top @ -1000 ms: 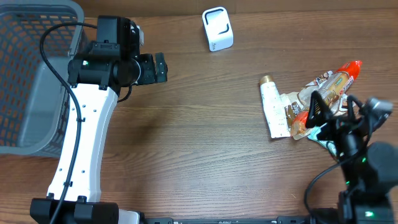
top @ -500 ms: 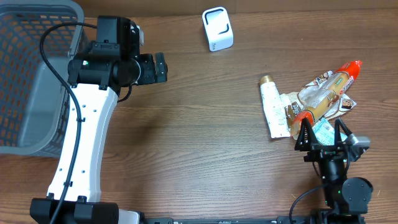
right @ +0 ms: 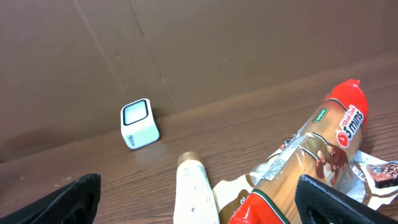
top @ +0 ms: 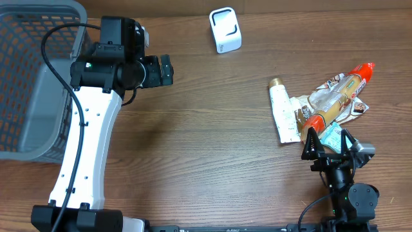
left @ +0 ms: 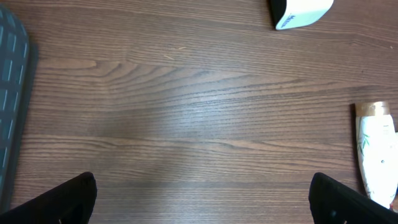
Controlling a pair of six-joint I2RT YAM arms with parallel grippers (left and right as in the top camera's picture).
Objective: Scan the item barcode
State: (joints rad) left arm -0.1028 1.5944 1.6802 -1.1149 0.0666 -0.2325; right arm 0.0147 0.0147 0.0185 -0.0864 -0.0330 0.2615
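The items lie in a pile at the right: a white tube with a gold cap (top: 282, 111) (right: 196, 193) (left: 376, 152), a long red-and-orange noodle pack (top: 338, 98) (right: 311, 168) and crumpled packets under it. I cannot make out a barcode on any of them. The white scanner box (top: 225, 29) (right: 139, 124) (left: 301, 11) stands at the back. My right gripper (top: 328, 138) (right: 199, 202) hangs open just in front of the pile, touching nothing. Over bare wood at the left, well away from the items, my left gripper (top: 168, 69) (left: 202, 199) is open and empty.
A grey mesh basket (top: 38, 77) (left: 9, 93) fills the far left of the table. The left arm's white link runs from the front edge up toward the basket. A brown wall stands behind the scanner box in the right wrist view.
The right arm has drawn back toward the table's front edge and a little left, from over the pile's right side to just before it. The left arm has not moved.
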